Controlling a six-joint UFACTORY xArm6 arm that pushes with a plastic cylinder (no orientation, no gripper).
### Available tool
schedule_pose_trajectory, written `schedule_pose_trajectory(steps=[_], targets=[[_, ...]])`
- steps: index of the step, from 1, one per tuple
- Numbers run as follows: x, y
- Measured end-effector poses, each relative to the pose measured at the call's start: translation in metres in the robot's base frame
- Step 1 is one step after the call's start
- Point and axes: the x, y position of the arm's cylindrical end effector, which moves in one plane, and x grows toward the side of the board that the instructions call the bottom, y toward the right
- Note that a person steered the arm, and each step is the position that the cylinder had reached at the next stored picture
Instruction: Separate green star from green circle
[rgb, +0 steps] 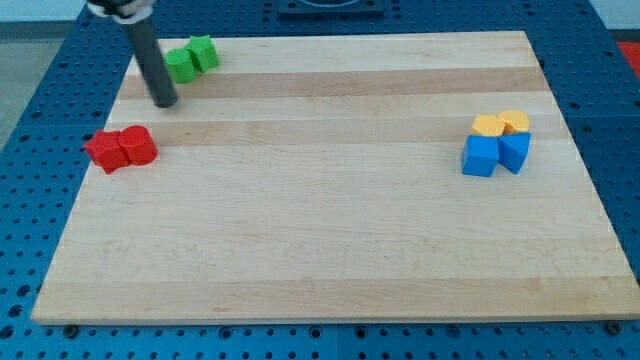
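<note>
Two green blocks touch each other at the view's top left of the wooden board (330, 200). The left one (181, 65) looks like the circle and the right one (203, 52) like the star, though the shapes are hard to make out. My dark rod comes down from the view's top left, and my tip (164, 102) rests on the board just below and left of the left green block, a short gap away from it.
Two red blocks (121, 148) sit together at the left edge, below my tip. At the right, two yellow blocks (501, 124) touch two blue blocks (495, 153). Blue perforated table surrounds the board.
</note>
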Motion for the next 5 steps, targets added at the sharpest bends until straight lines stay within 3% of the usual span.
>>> schedule_pose_trajectory(steps=[1,2,3,5], targets=[[-0.03,-0.017],[-0.101,-0.004],[-0.126,0.036],[-0.117,0.099]])
